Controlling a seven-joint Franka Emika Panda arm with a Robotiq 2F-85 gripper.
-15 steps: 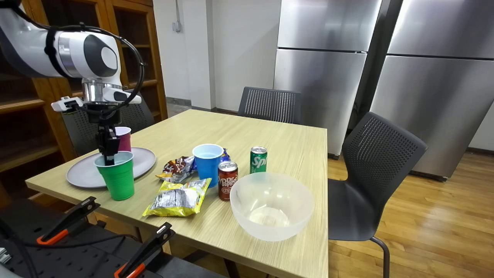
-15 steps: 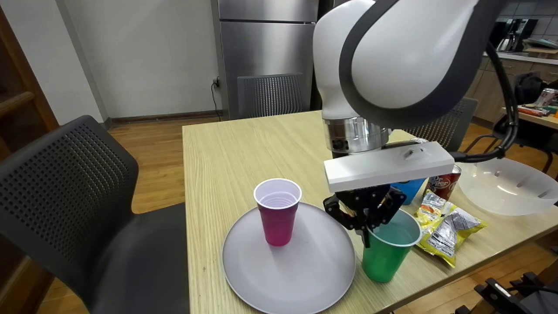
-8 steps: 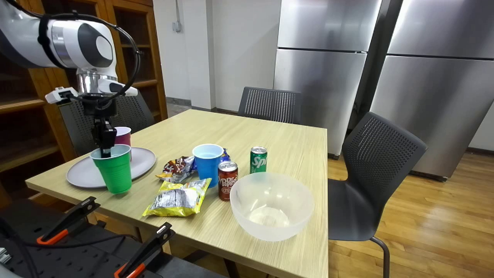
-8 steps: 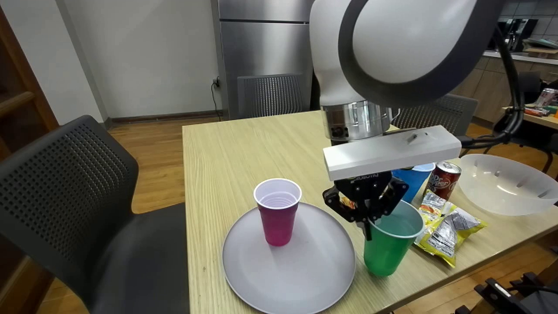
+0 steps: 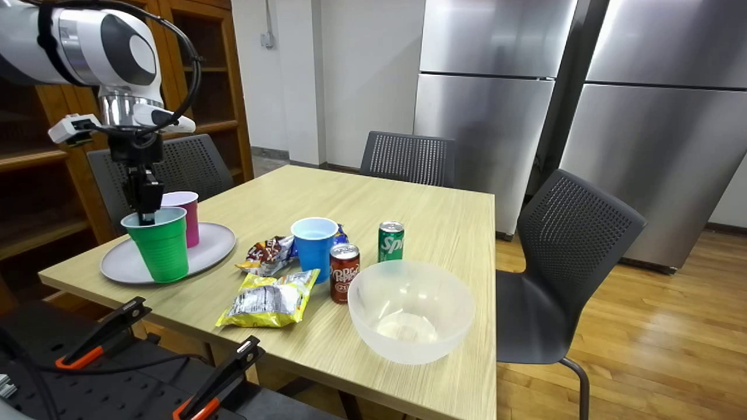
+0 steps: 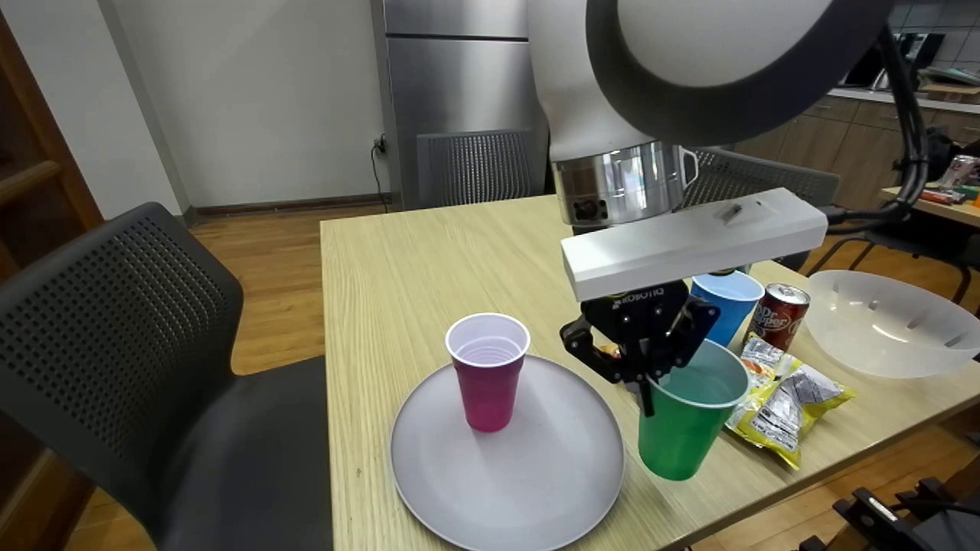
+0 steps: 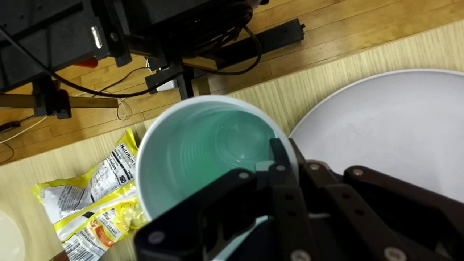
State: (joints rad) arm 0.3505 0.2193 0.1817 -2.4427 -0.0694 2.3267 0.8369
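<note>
Pale tabletop [image 5: 362, 192]; gripper [image 7: 285, 149] clamps green cup [image 5: 161, 251] by rim; cup partly hides plate [image 5: 216, 248].

Glossy plastic green cup [image 5: 160, 248]

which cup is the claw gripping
The green cup; the claw pinches its rim, while the pink cup stands on the plate, the blue cup on the table.

It looks like a kitchen or break room: steel refrigerators [image 5: 484, 134] stand beyond the table [image 5: 402, 195], chairs [image 5: 572, 227] around it, cabinets [image 6: 827, 138] and tiled wall [image 6: 945, 17] well behind it.
</note>
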